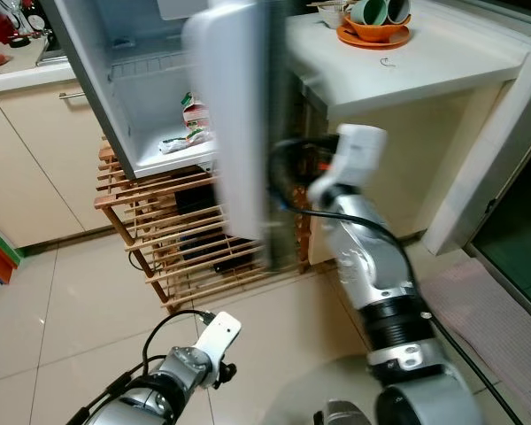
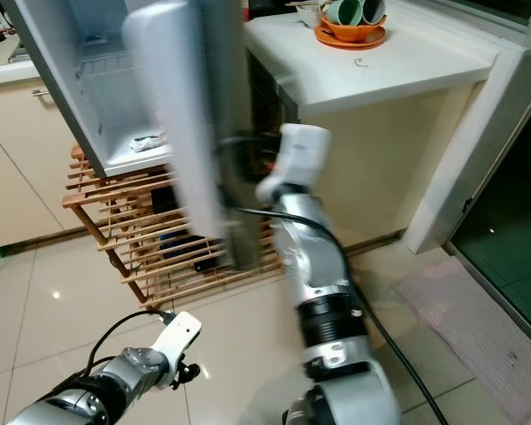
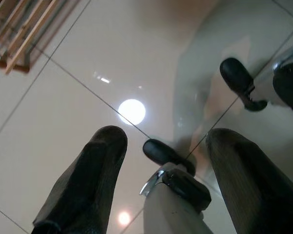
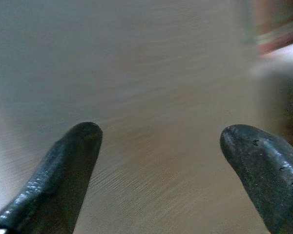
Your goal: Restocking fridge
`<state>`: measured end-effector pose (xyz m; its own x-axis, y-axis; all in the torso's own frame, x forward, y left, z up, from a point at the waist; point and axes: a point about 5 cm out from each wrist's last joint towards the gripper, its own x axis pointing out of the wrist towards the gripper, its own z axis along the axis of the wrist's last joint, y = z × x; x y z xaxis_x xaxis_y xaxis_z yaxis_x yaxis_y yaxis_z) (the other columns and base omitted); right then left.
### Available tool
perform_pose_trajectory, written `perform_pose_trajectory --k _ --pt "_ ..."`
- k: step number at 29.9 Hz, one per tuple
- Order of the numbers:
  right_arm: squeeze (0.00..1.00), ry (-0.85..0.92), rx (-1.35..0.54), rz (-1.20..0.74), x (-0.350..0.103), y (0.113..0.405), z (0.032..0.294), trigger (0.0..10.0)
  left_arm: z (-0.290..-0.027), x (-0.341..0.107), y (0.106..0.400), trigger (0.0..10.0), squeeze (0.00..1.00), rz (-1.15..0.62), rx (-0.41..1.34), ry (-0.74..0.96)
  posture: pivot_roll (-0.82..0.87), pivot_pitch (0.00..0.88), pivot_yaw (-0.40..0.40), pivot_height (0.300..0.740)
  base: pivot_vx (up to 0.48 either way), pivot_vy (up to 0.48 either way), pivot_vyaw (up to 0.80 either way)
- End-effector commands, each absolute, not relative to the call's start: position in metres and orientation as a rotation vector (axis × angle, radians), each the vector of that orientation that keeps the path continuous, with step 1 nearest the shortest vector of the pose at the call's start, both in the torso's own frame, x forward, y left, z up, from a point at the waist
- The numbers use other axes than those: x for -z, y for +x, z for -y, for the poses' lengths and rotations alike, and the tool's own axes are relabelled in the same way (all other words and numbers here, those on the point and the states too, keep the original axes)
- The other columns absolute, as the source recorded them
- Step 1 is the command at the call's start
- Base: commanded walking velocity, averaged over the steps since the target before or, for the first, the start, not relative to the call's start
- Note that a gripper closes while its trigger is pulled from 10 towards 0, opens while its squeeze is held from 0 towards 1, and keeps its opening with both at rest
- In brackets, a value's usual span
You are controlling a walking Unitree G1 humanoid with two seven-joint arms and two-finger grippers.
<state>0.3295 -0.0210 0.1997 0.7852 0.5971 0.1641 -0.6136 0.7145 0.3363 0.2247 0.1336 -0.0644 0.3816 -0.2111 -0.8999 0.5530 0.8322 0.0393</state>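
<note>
Right gripper [image 4: 158, 156] raised forward on an outstretched arm, fingers spread apart; left gripper [image 3: 161, 170] hanging low, pointing downward, fingers likewise parted

a white counter [image 1: 442, 66] stands to the right, carrying an orange bowl [image 1: 376, 31] with green cups [image 1: 379, 10] resting in it. a wooden slatted rack [image 1: 173, 230] sits low on the glossy beige tiled floor [image 1: 88, 328], with cream cabinets [image 1: 31, 159] to the left and a pale mat [image 1: 504, 310] lying at the far right.
</note>
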Motion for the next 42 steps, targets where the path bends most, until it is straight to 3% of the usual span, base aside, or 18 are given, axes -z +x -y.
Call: perform_pose_trajectory --k 1,2,3,6,7,10,14,15,21,30,42 --pt "0.01 0.489 -0.826 0.011 -0.21 0.319 0.01 10.0 -0.142 0.066 0.222 10.0 0.0 -1.093 0.497 0.383 -0.17 0.0 0.073 0.717 0.0 0.0 0.0" --pt "0.01 0.489 -0.826 0.011 -0.21 0.319 0.01 10.0 -0.142 0.066 0.222 10.0 0.0 -1.093 0.497 0.383 -0.17 0.0 0.073 0.717 0.0 0.0 0.0" --pt "0.0 0.473 -0.694 0.021 -0.203 0.332 0.034 10.0 -0.139 0.064 0.225 10.0 0.0 -1.053 0.511 0.377 -0.17 0.0 0.072 0.717 0.0 0.0 0.0" --pt "0.0 0.421 -0.529 0.027 -0.194 0.344 0.061 10.0 -0.132 0.059 0.233 10.0 0.0 -0.983 0.524 0.364 -0.17 0.0 0.071 0.717 0.0 0.0 0.0" --pt "0.0 0.281 -0.314 0.051 -0.186 0.352 0.095 10.0 -0.12 0.046 0.25 10.0 0.0 -0.841 0.526 0.327 -0.17 0.0 0.071 0.717 0.0 0.0 0.0" --pt "0.0 0.103 -0.059 0.063 -0.175 0.352 0.139 10.0 -0.119 0.016 0.282 10.0 0.0 -0.61 0.448 0.299 -0.17 0.0 0.07 0.717 0.0 0.0 0.0" --pt "0.0 0.049 0.043 0.043 -0.166 0.345 0.159 10.0 -0.118 -0.015 0.307 10.0 0.0 -0.409 0.369 0.218 -0.17 0.0 0.069 0.717 0.0 0.0 0.0" --pt "0.0 -0.016 0.083 0.036 -0.153 0.333 0.168 10.0 -0.121 -0.06 0.33 10.0 0.0 -0.171 0.286 0.153 -0.16 0.0 0.066 0.717 0.0 0.0 0.0" --pt "0.0 -0.116 0.118 0.001 -0.117 0.308 0.175 10.0 -0.126 -0.124 0.346 10.0 0.0 0.118 0.199 0.1 -0.14 0.0 0.06 0.717 0.0 0.0 0.0" --pt "0.01 -0.094 0.114 -0.008 -0.098 0.287 0.178 10.0 -0.107 -0.134 0.342 10.0 0.0 0.129 0.311 0.096 -0.16 0.0 0.07 0.717 0.0 0.0 -0.21" --pt "0.02 -0.102 0.11 0.023 -0.097 0.291 0.171 10.0 -0.088 -0.141 0.35 10.0 0.0 0.122 0.446 0.105 -0.2 0.0 0.094 0.717 0.068 0.0 -0.62"
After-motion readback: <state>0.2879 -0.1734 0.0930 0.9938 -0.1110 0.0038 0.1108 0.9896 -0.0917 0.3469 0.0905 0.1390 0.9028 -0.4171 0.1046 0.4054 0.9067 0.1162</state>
